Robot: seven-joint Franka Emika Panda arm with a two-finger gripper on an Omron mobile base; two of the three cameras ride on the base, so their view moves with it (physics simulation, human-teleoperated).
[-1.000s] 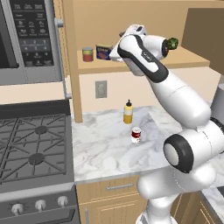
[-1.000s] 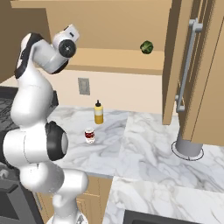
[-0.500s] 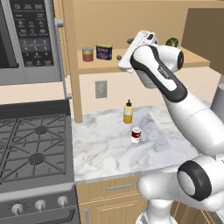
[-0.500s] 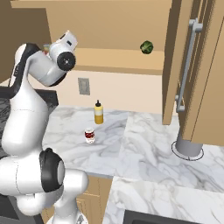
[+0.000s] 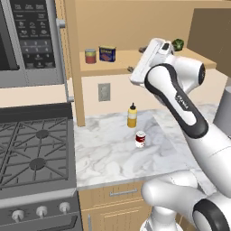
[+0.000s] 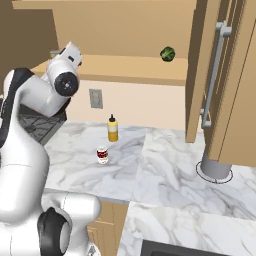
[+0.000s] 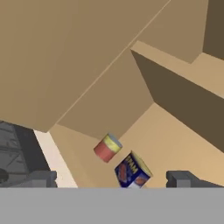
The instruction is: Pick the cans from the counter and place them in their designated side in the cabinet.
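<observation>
Left base view: blue tin (image 5: 107,53) on cabinet (image 5: 135,18) shelf near left end, beside red can (image 5: 90,56). Round can (image 5: 140,139) mid-counter (image 5: 108,155), in front of bottle (image 5: 131,115).
Right base view: round can mid-counter.
Hand view: gripper (image 7: 109,178) fingers spread, empty; blue tin between fingertips (image 7: 181,178).

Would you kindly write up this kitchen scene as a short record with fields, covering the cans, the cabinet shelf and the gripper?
dark blue boxy tin: on the light tan cabinet shelf, left part, upright
red can with yellow-green band: on the shelf, just left of the blue tin
short round red-and-white can: upright on the white-grey marble counter
yellow squeeze bottle: on the counter, behind the round can
dark green round item: on the shelf's right part
gripper: open, empty, up at shelf height, the blue tin between its fingertips in the hand view
</observation>
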